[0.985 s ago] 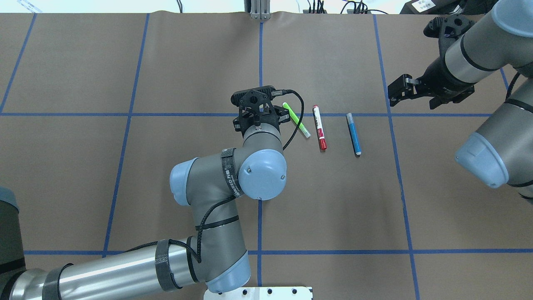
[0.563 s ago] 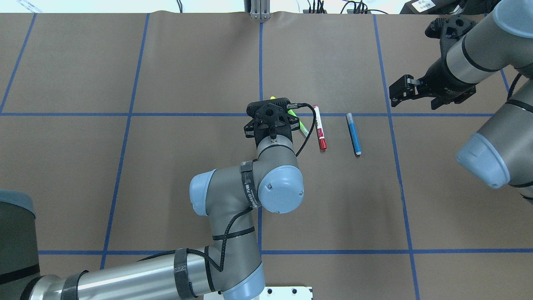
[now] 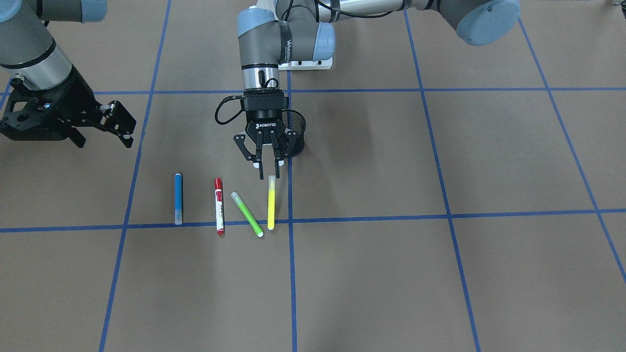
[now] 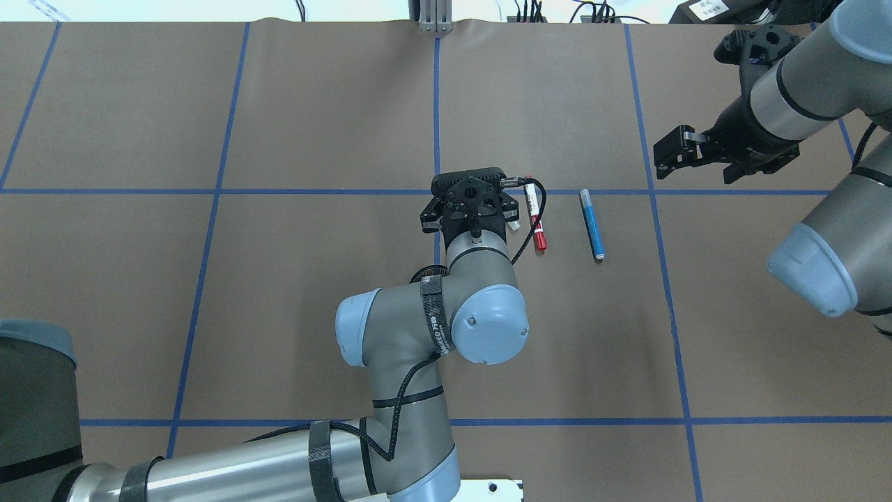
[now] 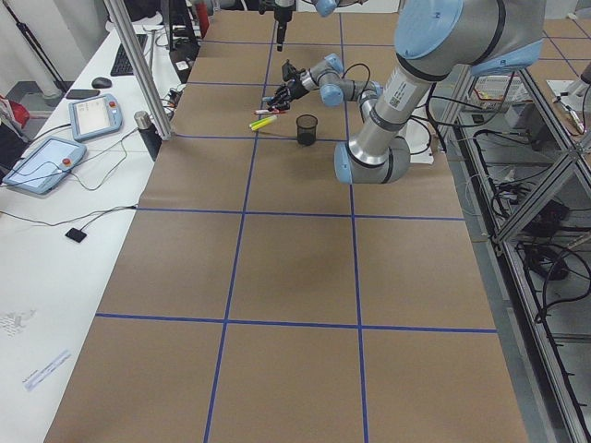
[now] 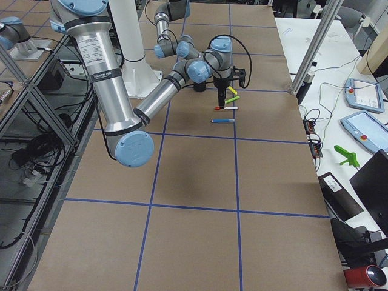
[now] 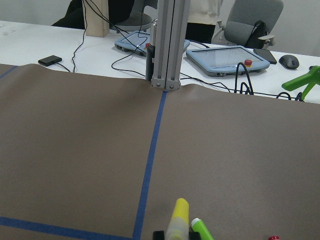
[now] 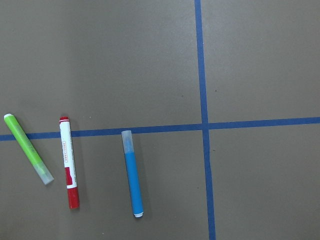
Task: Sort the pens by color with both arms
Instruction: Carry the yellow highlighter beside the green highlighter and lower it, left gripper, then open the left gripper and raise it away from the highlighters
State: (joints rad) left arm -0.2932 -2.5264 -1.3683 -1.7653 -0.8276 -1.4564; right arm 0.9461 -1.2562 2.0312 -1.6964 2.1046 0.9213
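Observation:
Three pens lie in a row on the brown table: blue [image 3: 178, 198], red-capped with a white barrel [image 3: 219, 205], and lime green [image 3: 247, 214]. My left gripper [image 3: 266, 168] hangs slightly open with the clear end of the yellow pen between its fingertips. The left wrist view shows the yellow pen [image 7: 178, 220] and the green pen [image 7: 202, 230] at its bottom edge. From overhead, the left wrist hides the yellow pen; red [image 4: 535, 223] and blue [image 4: 592, 224] show. My right gripper [image 3: 128, 132] is open and empty, off to the side beyond the blue pen [image 8: 132, 172].
A black mesh cup [image 3: 296, 132] stands right behind the left gripper, towards the robot's base. Blue tape lines [image 3: 440, 214] divide the table into squares. Tablets and cables lie past the table's far edge [image 7: 220, 55].
The left arm has moved to the right, from beside the green pen to over the green pen, now covering it and the yellow pen overhead. The right arm has barely shifted.

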